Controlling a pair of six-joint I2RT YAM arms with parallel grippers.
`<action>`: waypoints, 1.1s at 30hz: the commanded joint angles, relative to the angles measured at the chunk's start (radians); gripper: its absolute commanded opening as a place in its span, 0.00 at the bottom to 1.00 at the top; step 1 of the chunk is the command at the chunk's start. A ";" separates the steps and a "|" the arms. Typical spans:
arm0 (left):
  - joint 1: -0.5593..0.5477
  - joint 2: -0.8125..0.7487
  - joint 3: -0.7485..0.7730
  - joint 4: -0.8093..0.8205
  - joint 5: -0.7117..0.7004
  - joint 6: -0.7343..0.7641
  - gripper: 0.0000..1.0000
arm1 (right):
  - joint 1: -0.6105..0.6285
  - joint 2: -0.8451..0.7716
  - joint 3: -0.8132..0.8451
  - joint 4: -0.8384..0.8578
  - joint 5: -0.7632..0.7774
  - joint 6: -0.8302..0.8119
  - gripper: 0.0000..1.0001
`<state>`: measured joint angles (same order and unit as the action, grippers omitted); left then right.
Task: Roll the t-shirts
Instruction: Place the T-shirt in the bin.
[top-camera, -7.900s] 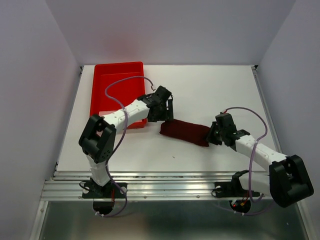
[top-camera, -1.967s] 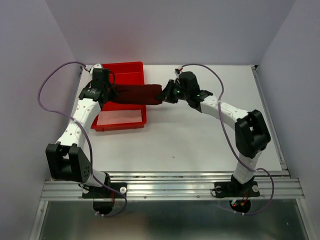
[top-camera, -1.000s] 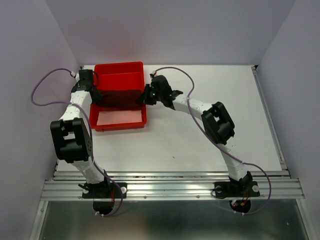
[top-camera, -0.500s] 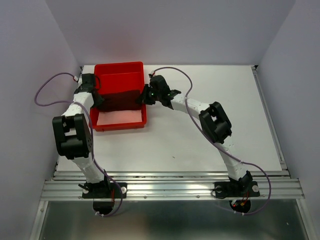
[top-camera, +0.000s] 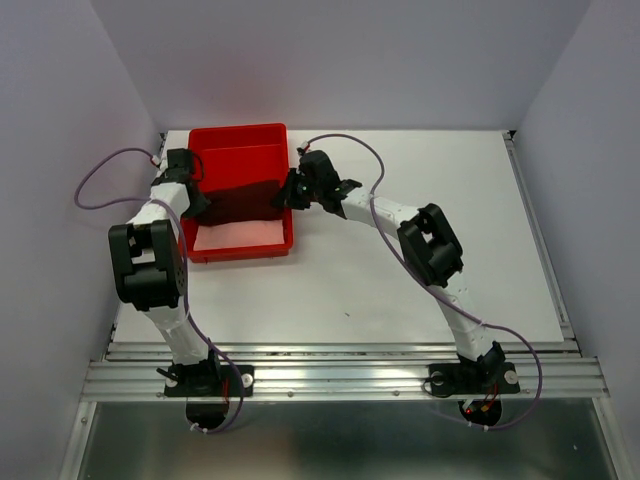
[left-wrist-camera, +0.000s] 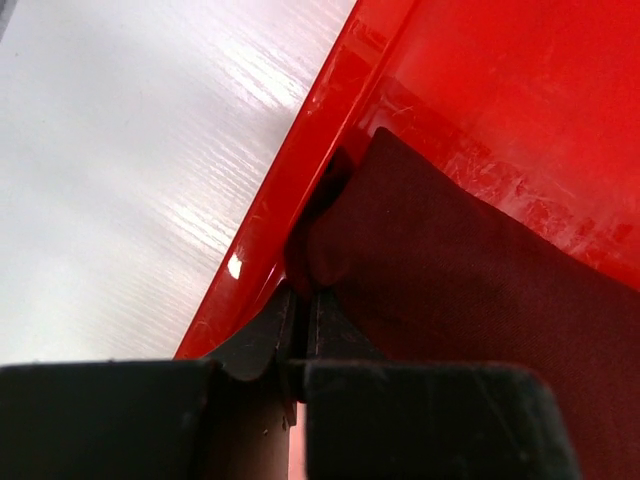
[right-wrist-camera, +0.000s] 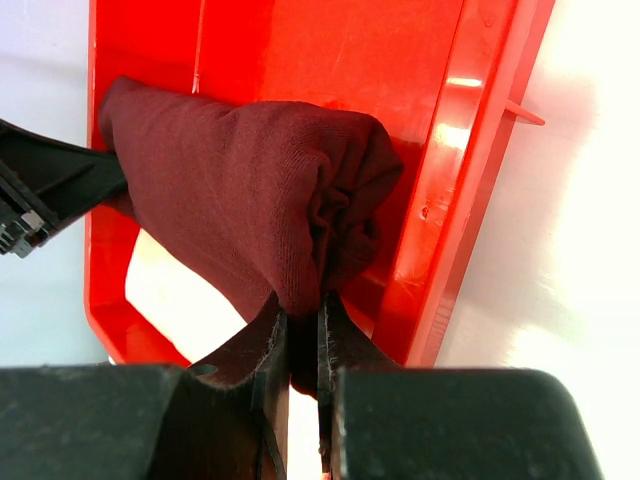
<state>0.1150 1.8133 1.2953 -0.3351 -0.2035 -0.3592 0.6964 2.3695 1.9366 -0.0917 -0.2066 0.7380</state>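
Note:
The t-shirt (top-camera: 240, 200) is a dark maroon roll lying crosswise inside the red tray (top-camera: 236, 148). My left gripper (top-camera: 192, 197) is at the tray's left wall, shut on the roll's left end. In the left wrist view the gripper (left-wrist-camera: 303, 295) pinches a fold of the t-shirt (left-wrist-camera: 450, 270) right against the tray wall (left-wrist-camera: 330, 110). My right gripper (top-camera: 287, 195) is at the tray's right wall. In the right wrist view it (right-wrist-camera: 297, 305) is shut on the spiral end of the t-shirt (right-wrist-camera: 230, 190).
The tray stands at the table's back left corner, near the left side wall. The tray's right wall (right-wrist-camera: 480, 170) is just beside my right fingers. A pale patch (top-camera: 238, 235) shows on the tray floor in front of the roll. White tabletop (top-camera: 420, 280) extends to the right.
The roll, earlier on the table's middle, has been carried by both grippers into the tray. Over the last second it has settled slightly lower; the arms have barely shifted.

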 joint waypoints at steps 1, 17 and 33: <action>0.021 -0.008 0.055 -0.013 -0.076 0.025 0.11 | -0.011 0.011 0.027 -0.019 0.030 -0.028 0.12; 0.020 0.040 0.104 -0.012 -0.073 0.020 0.00 | -0.011 0.023 0.039 -0.017 0.022 -0.031 0.01; 0.018 0.040 0.136 -0.025 -0.056 0.032 0.44 | -0.011 -0.024 -0.019 -0.014 0.041 -0.049 0.48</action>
<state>0.1131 1.8973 1.3849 -0.3561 -0.1974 -0.3485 0.6952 2.3753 1.9518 -0.0521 -0.2165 0.7315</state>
